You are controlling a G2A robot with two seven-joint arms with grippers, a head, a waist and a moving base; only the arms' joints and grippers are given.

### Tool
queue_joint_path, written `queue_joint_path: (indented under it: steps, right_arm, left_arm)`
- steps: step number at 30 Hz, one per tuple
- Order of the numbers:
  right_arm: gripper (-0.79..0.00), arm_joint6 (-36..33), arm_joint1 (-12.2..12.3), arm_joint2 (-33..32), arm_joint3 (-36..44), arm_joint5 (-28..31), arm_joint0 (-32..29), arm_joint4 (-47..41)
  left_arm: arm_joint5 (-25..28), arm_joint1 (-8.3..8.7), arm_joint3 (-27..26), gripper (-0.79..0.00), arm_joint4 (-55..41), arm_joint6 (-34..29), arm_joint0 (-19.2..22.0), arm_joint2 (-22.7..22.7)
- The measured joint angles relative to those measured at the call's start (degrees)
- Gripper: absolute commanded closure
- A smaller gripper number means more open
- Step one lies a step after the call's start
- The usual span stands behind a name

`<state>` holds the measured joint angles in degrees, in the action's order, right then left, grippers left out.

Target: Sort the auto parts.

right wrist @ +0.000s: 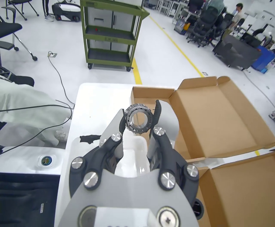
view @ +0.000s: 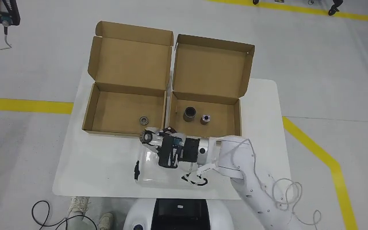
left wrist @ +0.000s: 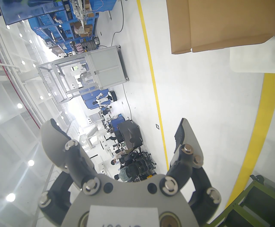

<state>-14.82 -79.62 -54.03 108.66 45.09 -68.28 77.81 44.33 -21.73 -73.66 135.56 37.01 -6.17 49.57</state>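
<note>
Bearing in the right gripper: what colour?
Silver-grey metal; the bearing shows best in the right wrist view.

On the table [view: 259,115], the left box [view: 95,115] sat at eleven o'clock, a small bearing [view: 144,120] inside. The right box [view: 221,118], at one o'clock, held a ring [view: 190,114] and a small part [view: 205,118]. What seemed a tray [view: 150,169] lay at six.

Table [view: 264,115]: white. Box [view: 115,112] and second box [view: 210,118]: plain brown cardboard. Roller bearing [right wrist: 138,120]: silver-grey metal, ribbed band of rollers. Right gripper fingers [right wrist: 157,111]: black pads on grey metal. Plastic tray [view: 148,169]: translucent white, black edge marks. Floor [view: 322,57]: pale grey, yellow lines. Cart [right wrist: 113,8]: olive green.
</note>
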Motion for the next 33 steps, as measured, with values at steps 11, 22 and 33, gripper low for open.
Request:
queue_joint_path:
  steps: [11, 22, 33]
  right_arm:
    - [0.000, 3.3, -0.2, -4.8, 2.7, -2.0, 7.9, -10.6]
    - [0.000, 4.1, 0.0, -8.9, 6.3, -4.3, 13.7, -17.0]
    - [0.000, 6.2, 0.2, -10.1, 8.0, -5.1, 15.1, -17.5]
  left_arm:
    - [0.0, 0.00, 0.0, -0.785, 0.0, 0.0, 0.0, 0.0]
    - [0.0, 0.00, 0.0, -0.785, 0.0, 0.0, 0.0, 0.0]
    - [0.0, 0.00, 0.0, -0.785, 0.0, 0.0, 0.0, 0.0]
